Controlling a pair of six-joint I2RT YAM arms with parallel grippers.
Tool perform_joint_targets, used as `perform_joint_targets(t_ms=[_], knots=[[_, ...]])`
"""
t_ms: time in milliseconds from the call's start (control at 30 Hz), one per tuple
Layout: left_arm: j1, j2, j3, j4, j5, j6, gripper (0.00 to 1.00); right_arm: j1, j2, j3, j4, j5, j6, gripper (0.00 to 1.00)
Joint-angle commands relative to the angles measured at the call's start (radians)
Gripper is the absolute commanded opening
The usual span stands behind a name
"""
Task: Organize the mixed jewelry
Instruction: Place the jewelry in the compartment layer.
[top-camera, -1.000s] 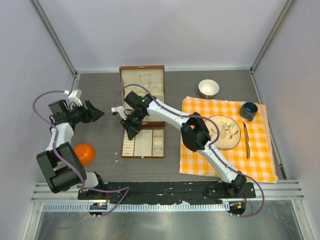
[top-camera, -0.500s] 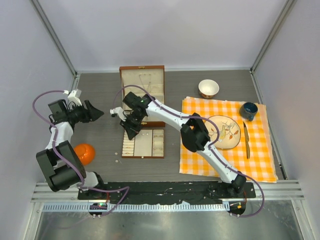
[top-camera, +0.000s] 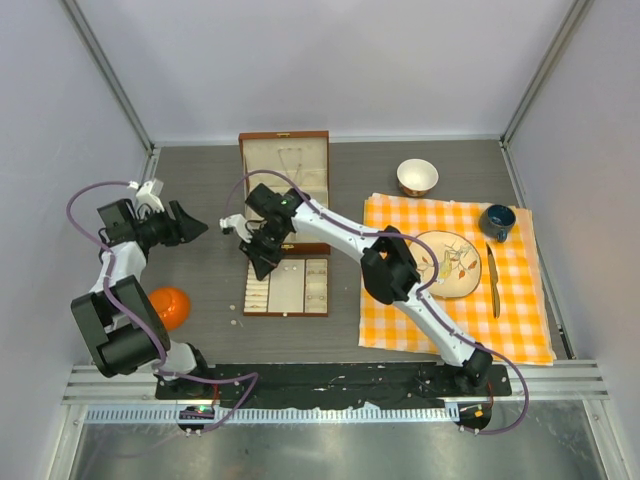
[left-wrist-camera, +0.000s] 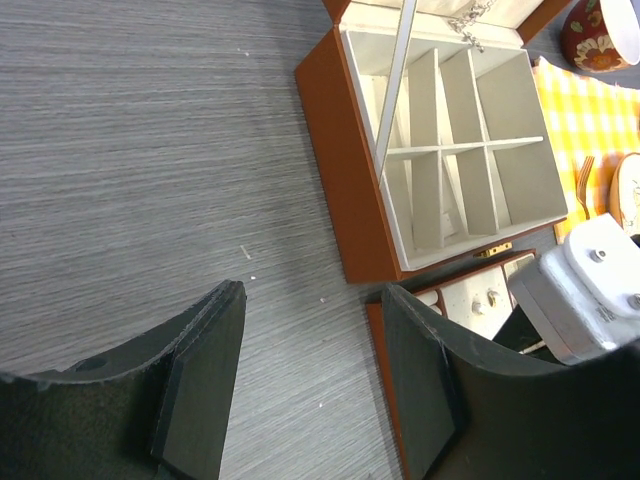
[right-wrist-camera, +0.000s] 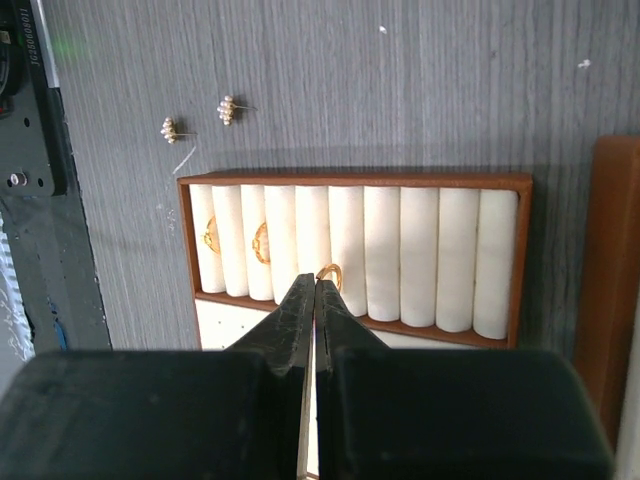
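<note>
My right gripper (right-wrist-camera: 315, 281) is shut, with a small gold ring (right-wrist-camera: 331, 271) at its tips, over the white rolls of the ring tray (right-wrist-camera: 355, 178). Two more rings (right-wrist-camera: 262, 241) sit between rolls further left. Two pale stud earrings (right-wrist-camera: 228, 108) lie on the table beside the tray. In the top view the right gripper (top-camera: 262, 263) hovers over the tray's left end (top-camera: 288, 312). A thin chain (top-camera: 291, 160) hangs in the lid of the wooden box (top-camera: 285, 137). My left gripper (left-wrist-camera: 312, 293) is open and holds nothing, left of the box (left-wrist-camera: 335, 170).
An orange ball-like object (top-camera: 168, 305) lies near the left arm's base. To the right, a checkered cloth (top-camera: 400, 330) carries a plate (top-camera: 452, 290), a gold knife (top-camera: 492, 280) and a blue cup (top-camera: 497, 220). A bowl (top-camera: 417, 177) stands behind it.
</note>
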Motion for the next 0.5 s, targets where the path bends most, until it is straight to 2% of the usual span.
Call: perform_joint_targets(t_ms=[0, 467], knots=[[0.011, 0.010, 0.033, 0.003, 0.006, 0.011, 0.61, 0.023, -0.019, 0.047, 0.005, -0.039, -0.003, 0.01], [0.015, 0.015, 0.030, 0.000, 0.006, 0.014, 0.61, 0.030, -0.006, 0.047, 0.017, -0.016, -0.018, 0.01]])
